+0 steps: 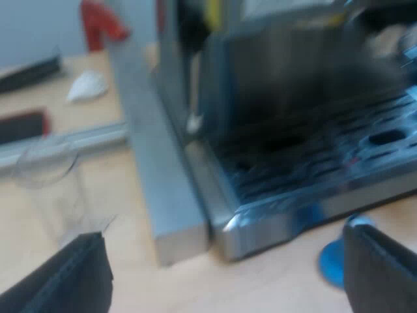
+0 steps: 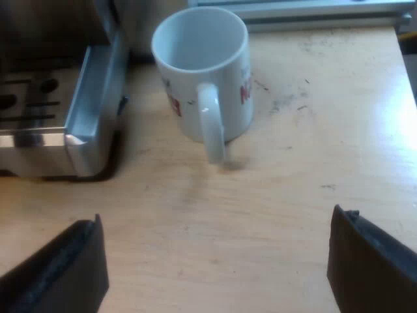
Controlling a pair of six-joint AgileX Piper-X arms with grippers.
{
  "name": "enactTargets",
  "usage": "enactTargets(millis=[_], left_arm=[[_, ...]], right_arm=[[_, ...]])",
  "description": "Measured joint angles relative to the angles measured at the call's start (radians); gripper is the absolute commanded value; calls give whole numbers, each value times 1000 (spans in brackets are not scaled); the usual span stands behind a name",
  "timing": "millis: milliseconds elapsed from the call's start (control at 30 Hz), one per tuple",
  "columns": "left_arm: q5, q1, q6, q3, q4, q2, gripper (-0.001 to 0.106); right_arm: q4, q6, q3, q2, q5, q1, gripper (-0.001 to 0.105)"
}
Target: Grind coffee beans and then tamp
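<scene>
Left gripper [image 1: 223, 251] and right gripper [image 2: 216, 218] are hovering released, empty; tamper [image 1: 332, 264] is sitting untouched on the counter [image 1: 260, 283], grinding seemingly unstarted

My left gripper [image 1: 225, 277] hangs low just in front of the espresso machine [image 1: 293, 130], facing a corner of its base. Its two black fingers [image 1: 65, 277] are spread wide apart. My right gripper [image 2: 215, 267] is also low, near a corner of the espresso machine's base, tilted to look down at a slant, with its fingers [image 2: 374, 261] parted just as widely.
</scene>
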Motion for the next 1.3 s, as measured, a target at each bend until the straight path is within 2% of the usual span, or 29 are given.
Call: enactTargets(millis=[133,233,300,400,567,733,867,1033,1100,1233,1300], left_arm=[[18,-35,0,-44,0,23,76],[73,-63,-12,-51,-2,51,76],[143,-90,-33,-51,-13,64,76],[184,-130,-46,-51,-24,68,76],[253,-191,-48,-51,-27,68,76],[307,-254,-50,-48,-37,68,76],[367,-293,-46,-2,-87,68,76],[412,-309,-45,72,-177,68,76],[434,-310,-62,141,-261,68,76],[449,-310,-85,215,-289,70,76],[448,-310,-88,226,-307,70,76]], right_arm=[[0,0,-48,44,-24,45,71],[13,0,-109,105,-92,104,71],[15,0,-136,143,-132,135,71],[13,-3,-163,186,-179,189,71],[10,-12,-172,221,-269,250,71],[-6,-28,-172,227,-282,284,71],[-31,-39,-172,227,-287,302,71],[-31,-42,-172,227,-287,301,71],[-33,-88,-172,241,-308,301,71],[-41,-117,-172,289,-353,301,71],[-73,-140,-172,340,-366,301,71]])
